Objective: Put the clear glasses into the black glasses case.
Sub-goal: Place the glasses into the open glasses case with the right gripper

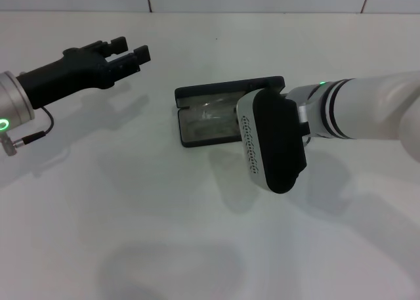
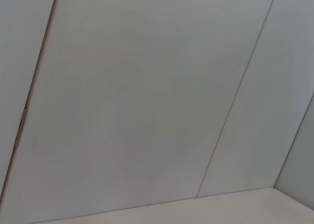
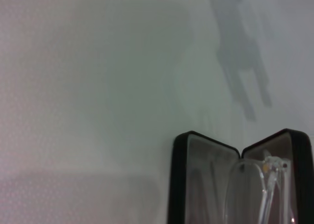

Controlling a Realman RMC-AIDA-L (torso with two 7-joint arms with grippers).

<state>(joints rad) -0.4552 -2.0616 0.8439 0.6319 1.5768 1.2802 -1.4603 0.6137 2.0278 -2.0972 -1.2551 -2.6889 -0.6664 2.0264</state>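
Over the open case (image 1: 197,126), the right gripper (image 1: 246,126), grip unseen, with glasses (image 3: 260,185) lengthwise inside; left gripper (image 1: 131,50) well parted, far left.

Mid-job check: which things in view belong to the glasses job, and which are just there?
Job:
- black glasses case, lying open
- clear glasses, inside the case
- right gripper, over the case
- left gripper, raised well apart from the case

Not part:
- white table
- tiled wall
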